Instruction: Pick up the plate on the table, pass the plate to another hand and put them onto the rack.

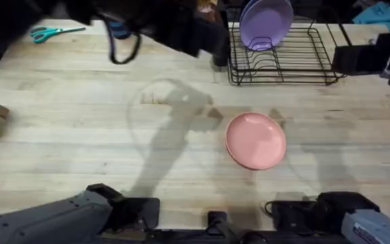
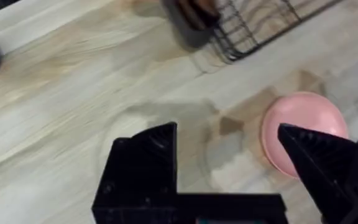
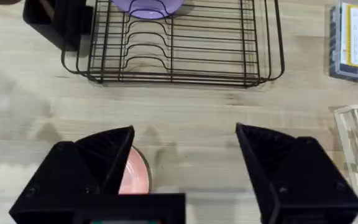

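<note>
Both grippers hang spread wide over my table [image 1: 59, 135] — left gripper [image 2: 229, 162], right gripper [image 3: 185, 162], neither holding anything. I see the plate [image 1: 256, 140] flat near the middle of the table; the rack [image 1: 286, 57] stands at the back edge.

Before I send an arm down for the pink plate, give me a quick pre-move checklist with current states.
1. Pink plate lying flat on the table, nothing on it: ok.
2. Left tool open, empty: ok.
3. Right tool open, empty: ok.
4. Rack has free slots beside the purple plate: ok.
5. Either tool already down at the plate rim: not ok, both hover above.
6. Rim graspable off the flat table: cannot tell.
</note>
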